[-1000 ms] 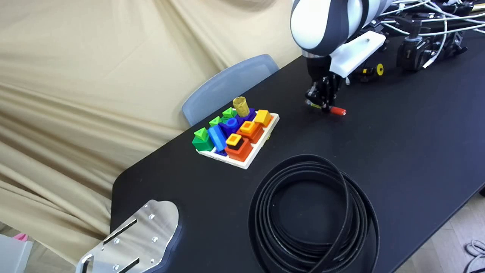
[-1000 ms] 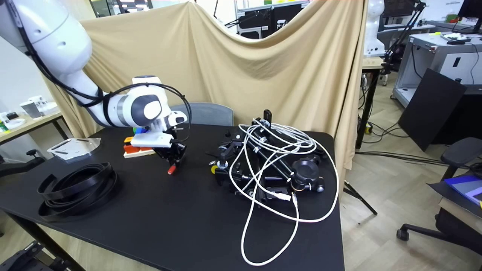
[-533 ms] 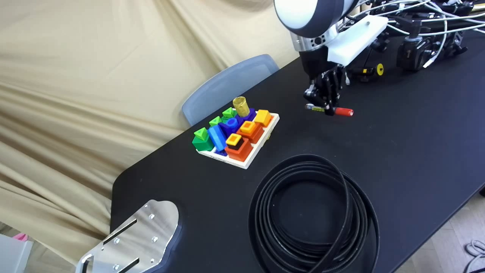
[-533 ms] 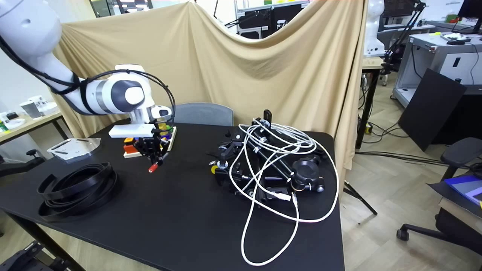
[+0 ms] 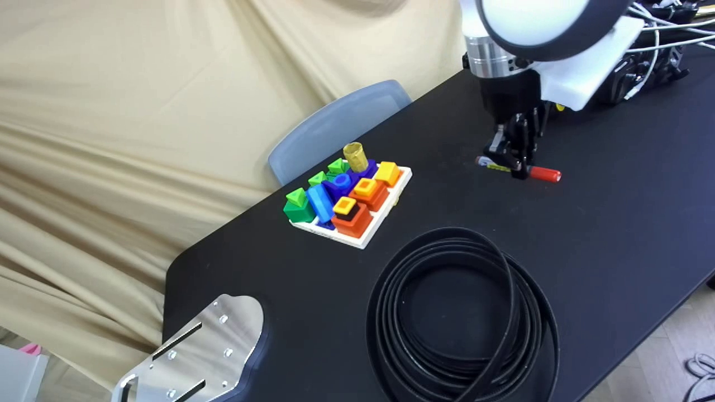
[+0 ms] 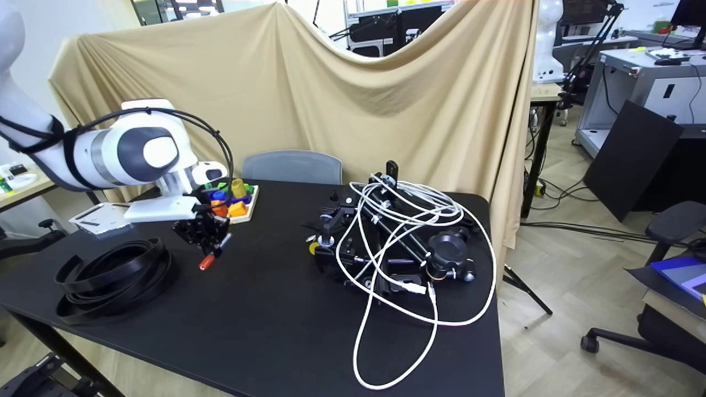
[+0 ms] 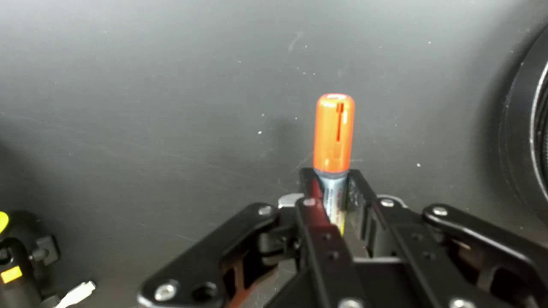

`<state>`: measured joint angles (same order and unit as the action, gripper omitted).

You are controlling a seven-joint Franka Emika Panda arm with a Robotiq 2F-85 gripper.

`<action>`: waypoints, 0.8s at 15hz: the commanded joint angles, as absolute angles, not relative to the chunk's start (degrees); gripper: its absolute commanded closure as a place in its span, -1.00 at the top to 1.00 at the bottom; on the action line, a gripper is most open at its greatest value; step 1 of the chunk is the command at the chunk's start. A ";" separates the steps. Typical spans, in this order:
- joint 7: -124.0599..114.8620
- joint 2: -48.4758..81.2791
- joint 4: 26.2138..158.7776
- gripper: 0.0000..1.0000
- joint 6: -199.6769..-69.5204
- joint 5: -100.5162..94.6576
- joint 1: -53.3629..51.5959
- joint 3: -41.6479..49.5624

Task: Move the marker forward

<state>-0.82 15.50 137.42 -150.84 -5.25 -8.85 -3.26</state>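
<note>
The marker has a red-orange cap and a pale barrel with a yellow band. It shows in both exterior views and in the wrist view. My gripper is shut on its barrel just behind the cap, and the cap sticks out past the fingertips. The gripper also shows in an exterior view and in the wrist view. The marker lies roughly level and seems a little above the black table; the exact gap is hard to judge. The fingers hide the middle of the barrel.
A board of coloured blocks stands near the back edge by a grey chair. A coil of black strap and a metal plate lie on the table. Tripod gear with white cables covers the far part.
My gripper has carried the marker across the table, to the right and slightly down in one exterior picture, left in the other. The block board now shows more behind the arm.
</note>
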 commanded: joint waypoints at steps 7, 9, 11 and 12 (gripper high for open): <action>-4.62 13.79 147.42 -0.89 -162.46 -7.79 -8.09 0.21; -4.44 14.85 147.19 -0.89 -162.56 -7.64 -7.75 0.72; -4.13 15.79 146.93 -0.89 -162.72 -7.25 -7.37 0.91; -4.15 16.33 146.76 -0.89 -163.03 -7.16 -7.23 1.00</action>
